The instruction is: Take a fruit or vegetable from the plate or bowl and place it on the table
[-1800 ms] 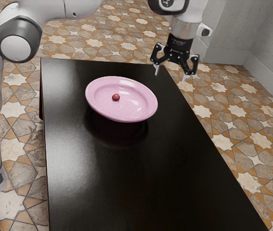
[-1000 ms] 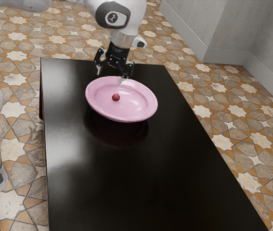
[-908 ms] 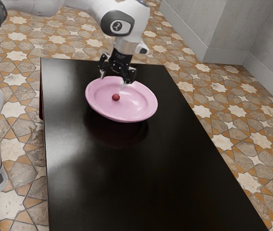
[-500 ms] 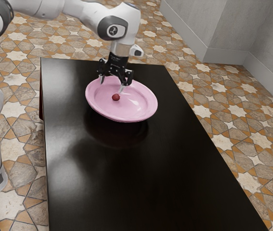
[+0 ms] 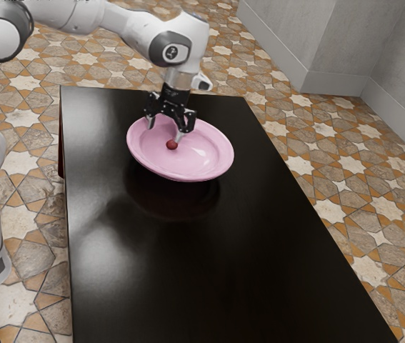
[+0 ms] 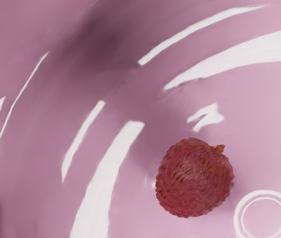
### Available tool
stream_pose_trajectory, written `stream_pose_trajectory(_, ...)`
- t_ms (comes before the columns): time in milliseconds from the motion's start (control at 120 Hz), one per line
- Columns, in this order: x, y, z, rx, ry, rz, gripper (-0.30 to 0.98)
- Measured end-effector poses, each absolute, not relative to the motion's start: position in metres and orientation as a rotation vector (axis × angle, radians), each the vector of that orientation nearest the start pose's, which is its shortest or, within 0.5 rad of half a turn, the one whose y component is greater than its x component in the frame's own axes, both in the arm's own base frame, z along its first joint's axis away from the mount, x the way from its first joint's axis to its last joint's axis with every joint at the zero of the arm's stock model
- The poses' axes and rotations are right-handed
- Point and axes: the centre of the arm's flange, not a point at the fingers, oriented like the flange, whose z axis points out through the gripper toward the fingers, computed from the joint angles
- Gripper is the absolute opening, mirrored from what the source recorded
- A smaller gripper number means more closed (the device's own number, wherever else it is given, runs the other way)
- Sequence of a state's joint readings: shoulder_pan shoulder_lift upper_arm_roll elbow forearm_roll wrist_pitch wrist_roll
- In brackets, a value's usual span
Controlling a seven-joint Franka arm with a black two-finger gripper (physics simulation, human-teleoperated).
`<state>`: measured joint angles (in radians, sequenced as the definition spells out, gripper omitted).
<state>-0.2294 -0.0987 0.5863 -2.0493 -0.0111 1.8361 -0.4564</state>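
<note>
Our gripper (image 5: 165,131) points down low over the pink plate (image 5: 206,163), its fingers spread apart.
Near, the red fruit (image 5: 171,144) lies on the plate, close by the fingertip on the exterior view's right; farther back, our arm (image 5: 132,30) bends in from the exterior view's left.

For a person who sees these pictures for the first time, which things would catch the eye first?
Probably the wide pink plate comes first, bright against the glossy black table. Next would be the small red fruit with rough skin, lying on the plate, and the black gripper, its fingers apart, low over the plate.
</note>
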Motion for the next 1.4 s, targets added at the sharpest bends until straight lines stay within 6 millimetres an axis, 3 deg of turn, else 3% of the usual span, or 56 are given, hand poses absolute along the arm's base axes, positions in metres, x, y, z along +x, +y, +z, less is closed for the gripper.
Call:
stream_pose_trajectory(250,0.491,0.177,0.456,-2.958,-1.208,0.206,0.67)
stream_pose_trajectory(508,0.491,0.187,0.450,-2.956,-1.220,0.203,0.66)
stream_pose_trajectory(783,0.497,0.180,0.445,-2.962,-1.174,0.198,0.52)
stream_pose_trajectory(1400,0.507,0.175,0.441,-2.971,-1.149,0.161,0.42)
